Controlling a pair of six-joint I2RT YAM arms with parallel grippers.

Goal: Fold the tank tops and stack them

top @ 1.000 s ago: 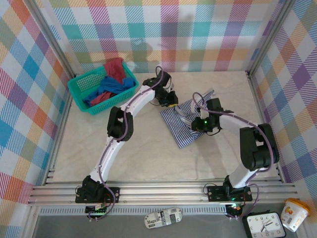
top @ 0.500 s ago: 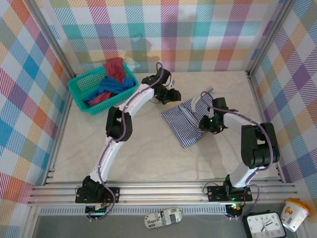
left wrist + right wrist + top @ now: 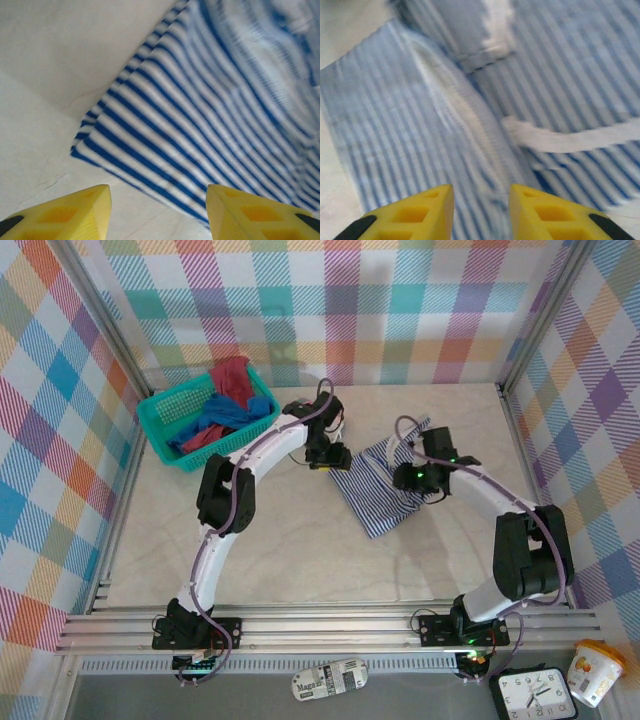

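Yellow-fingered, the left pincer point(image 3: 157, 210) stands wide and empty just short of a folded corner of the navy-and-white thin-striped cloth tank top point(image 3: 200, 125). The right pincer point(image 3: 481, 210) hangs narrowly parted over the strap end, gripping nothing. Expect light, limp, easily bunched cloth; pinch at hems or corners, through both layers. Well beyond the left pincer, the solid bright blue tank top point(image 3: 225, 415) and dark red tank top point(image 3: 232, 375) lie in the teal plastic mesh basket point(image 3: 160, 425).

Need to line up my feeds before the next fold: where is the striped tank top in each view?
Top external: striped tank top right of centre, between the two wrists.
Left wrist: the top spreads across centre and right, folded corner lower left, above the yellow fingers.
Right wrist: the top covers most of the frame, white strap at right.
Shared landmark: pale table along the top's edge.
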